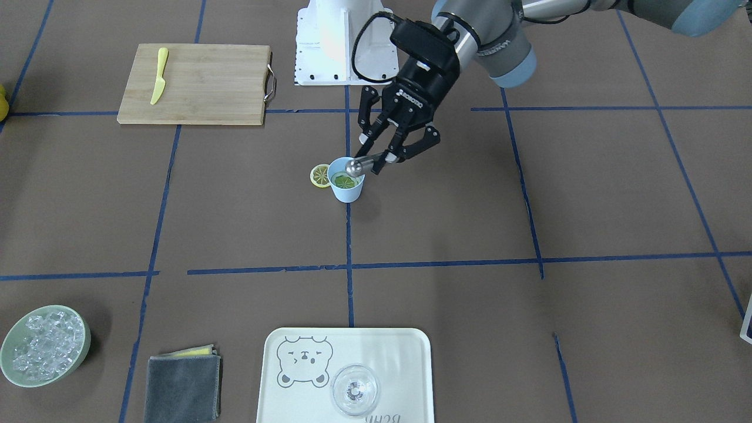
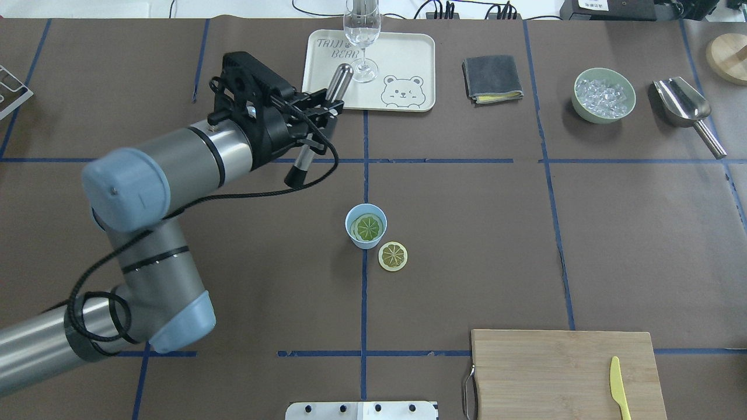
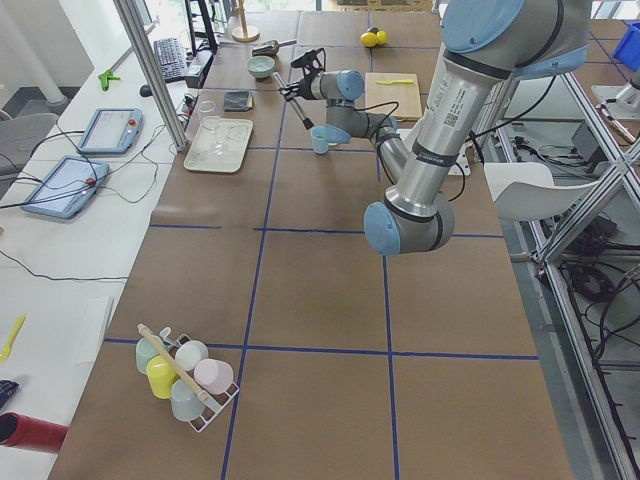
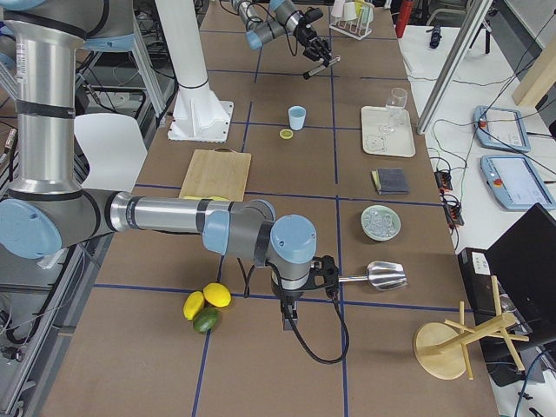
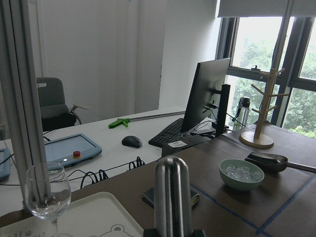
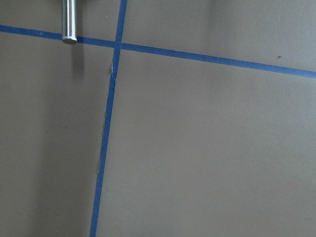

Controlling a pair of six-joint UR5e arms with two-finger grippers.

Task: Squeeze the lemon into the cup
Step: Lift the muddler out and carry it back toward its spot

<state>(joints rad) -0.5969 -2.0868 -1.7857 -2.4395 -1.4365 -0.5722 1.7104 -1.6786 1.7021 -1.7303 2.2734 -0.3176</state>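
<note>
One lemon slice (image 2: 393,256) lies flat on the table just beside the cup (image 1: 348,192), on the cup's robot-right, base-ward side. A second, greener slice (image 2: 369,227) lies inside the cup. The left gripper (image 2: 318,116) hangs in the air well apart from the cup, beyond it towards the tray (image 2: 408,52) and to the robot's left. It is clenched on a tilted metal muddler (image 2: 338,81), whose rounded silver end points up and away from the cup. Neither slice touches the pincer or the muddler. A stemmed glass (image 2: 362,29) stands on the tray. The right gripper (image 4: 289,314) is far from the cup, by the steel scoop (image 2: 680,102). It is released.
</note>
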